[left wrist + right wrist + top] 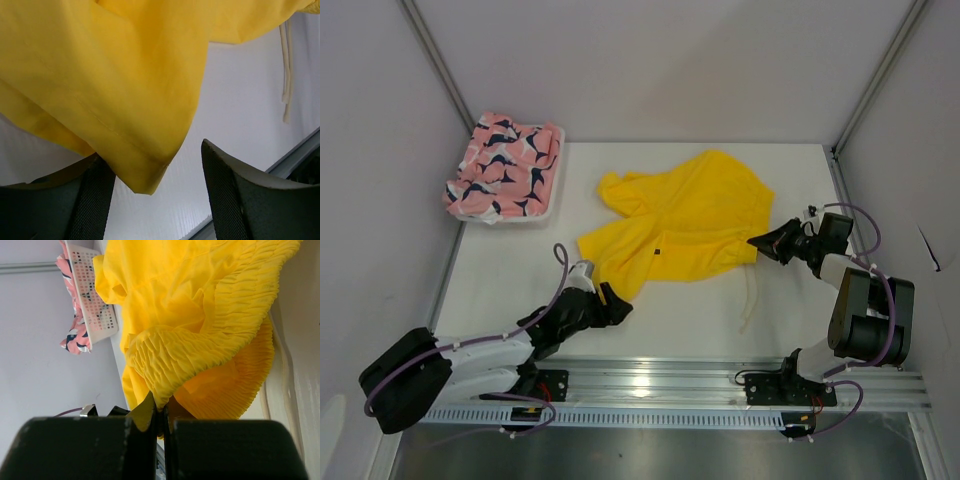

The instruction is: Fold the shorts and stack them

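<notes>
Your yellow shorts (pixel 685 225) lie crumpled mid-surface (pixel 520 290). The right gripper (pixel 161 420) has its fingers clamped on the elastic waistband, tips buried in cloth. The left gripper (pixel 157 200) has its fingers apart around a hem corner; can't tell if they touch it. The pink shorts (pixel 505 165) hide most of the white mesh basket (pixel 556 190), back left.

We log plain bright yellow cloth shorts (pixel 690 215) with a cream drawstring (pixel 287 75), pink cloth shorts with navy-and-white whale-like print (pixel 505 165), a white plastic mesh basket (pixel 97 310), and a white table (pixel 500 290).
</notes>
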